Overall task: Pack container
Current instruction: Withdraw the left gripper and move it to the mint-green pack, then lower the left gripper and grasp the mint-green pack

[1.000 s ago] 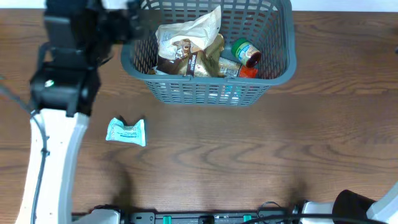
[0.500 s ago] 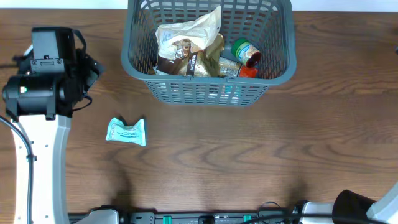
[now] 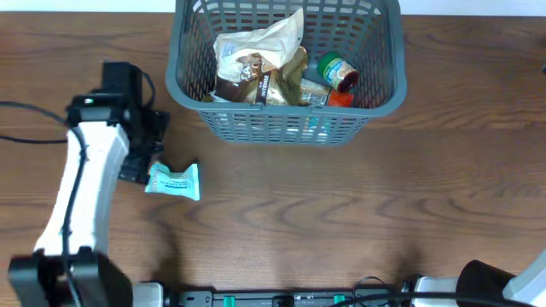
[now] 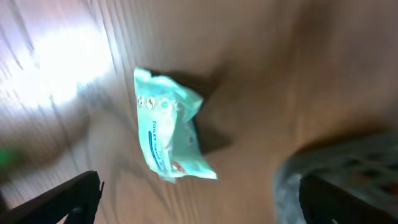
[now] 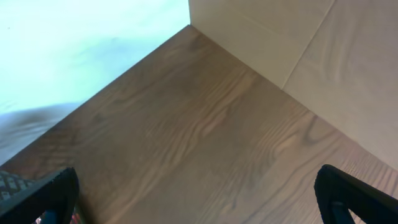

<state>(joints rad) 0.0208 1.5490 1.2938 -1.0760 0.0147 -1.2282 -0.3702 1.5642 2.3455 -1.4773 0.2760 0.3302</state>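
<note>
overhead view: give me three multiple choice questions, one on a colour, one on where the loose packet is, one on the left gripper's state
1. What colour is the basket?
A. white
B. red
C. grey

2. Where is the teal packet?
A. inside the basket
B. on the table, outside the basket
C. in the right gripper

3. What state is the left gripper in?
A. open, holding nothing
B. shut on the packet
C. shut on a jar

Answers: 1 C, the slotted walls and rim are grey. 2 B, the packet lies flat on the wood, apart from the basket's near wall. 3 A, the left wrist view shows both fingers spread wide with the packet lying free on the table.
</note>
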